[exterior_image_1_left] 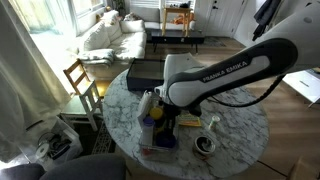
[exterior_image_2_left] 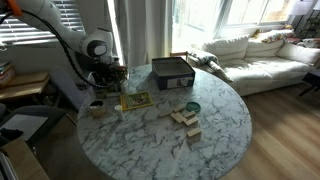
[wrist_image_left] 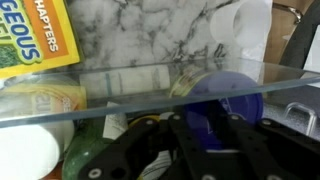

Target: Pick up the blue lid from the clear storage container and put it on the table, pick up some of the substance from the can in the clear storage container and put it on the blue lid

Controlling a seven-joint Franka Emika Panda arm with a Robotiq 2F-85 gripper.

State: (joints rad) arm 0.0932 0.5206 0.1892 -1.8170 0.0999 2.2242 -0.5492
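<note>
In the wrist view the blue lid (wrist_image_left: 236, 100) lies inside the clear storage container, just behind its see-through wall (wrist_image_left: 100, 108). My gripper (wrist_image_left: 210, 118) is lowered into the container with its black fingers apart, one on each side of the lid's near part. I cannot tell whether they touch it. A pale round thing (wrist_image_left: 25, 158) at the lower left may be the can. In both exterior views my gripper (exterior_image_1_left: 160, 118) (exterior_image_2_left: 105, 80) reaches down at the edge of the marble table (exterior_image_1_left: 240, 140) (exterior_image_2_left: 220, 130). The container (exterior_image_1_left: 156, 138) is partly hidden by the arm.
A yellow book (wrist_image_left: 35, 35) (exterior_image_2_left: 135, 100) lies beyond the container, and a white cup (wrist_image_left: 245, 25) (exterior_image_1_left: 212, 122) stands close by. A dark round tin (exterior_image_1_left: 205, 145), a black box (exterior_image_1_left: 145, 72) (exterior_image_2_left: 172, 72) and wooden blocks (exterior_image_2_left: 185, 120) are also on the table. A wooden chair (exterior_image_1_left: 82, 82) stands beside it.
</note>
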